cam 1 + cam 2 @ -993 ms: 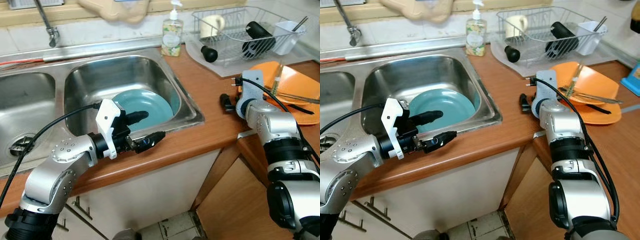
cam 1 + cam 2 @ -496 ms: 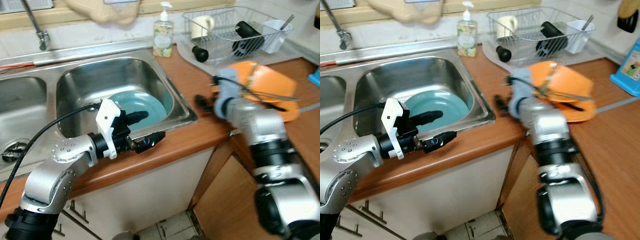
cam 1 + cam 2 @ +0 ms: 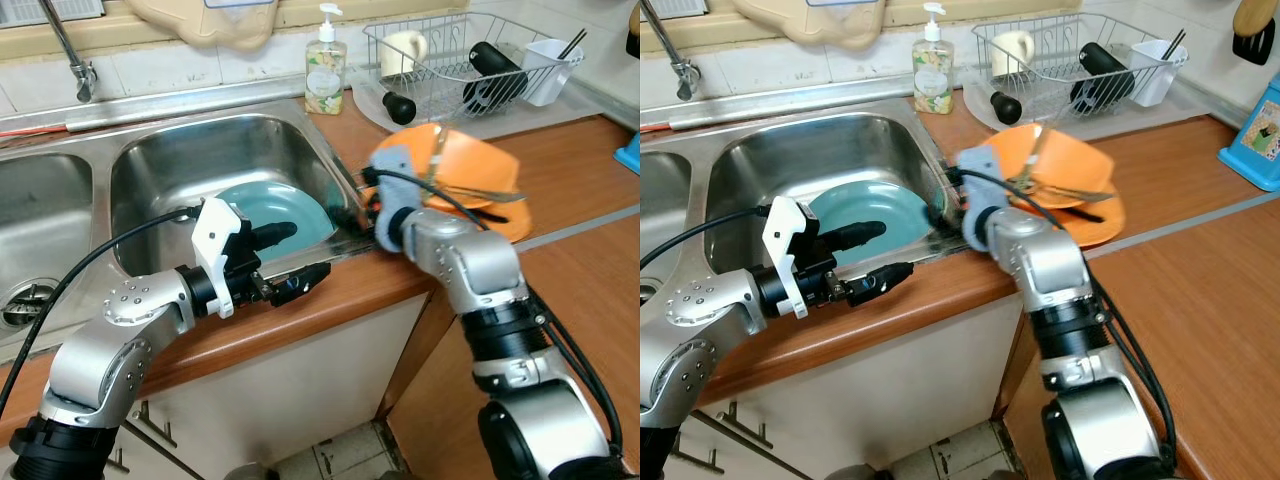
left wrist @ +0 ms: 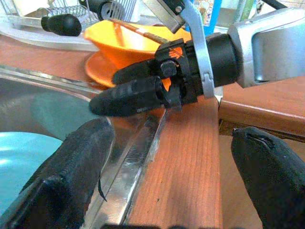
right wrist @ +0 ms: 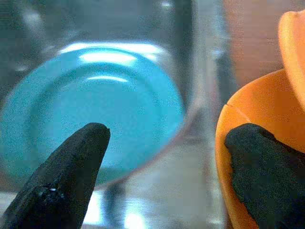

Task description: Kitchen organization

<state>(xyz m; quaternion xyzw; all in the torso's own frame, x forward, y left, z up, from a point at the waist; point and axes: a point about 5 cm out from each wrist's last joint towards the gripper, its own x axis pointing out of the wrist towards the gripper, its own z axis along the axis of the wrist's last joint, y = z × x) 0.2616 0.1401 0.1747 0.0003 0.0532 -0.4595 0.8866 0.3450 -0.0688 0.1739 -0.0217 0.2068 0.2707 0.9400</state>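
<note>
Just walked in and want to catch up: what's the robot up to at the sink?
The right pincer is open at the sink's right rim, pointing toward the teal plate lying in the basin. The left pincer hovers open over the sink's front edge. Neither holds anything. An orange bowl with utensils sits on an orange plate on the wooden counter.

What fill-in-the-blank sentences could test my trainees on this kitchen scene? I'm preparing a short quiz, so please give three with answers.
1. The plate lying in the sink basin is ____ in colour.
2. The bowl sits on an orange plate and is itself ____ in colour.
3. The soap bottle stands on the counter between the sink and the dish ____.

Missing words: teal; orange; rack
</note>
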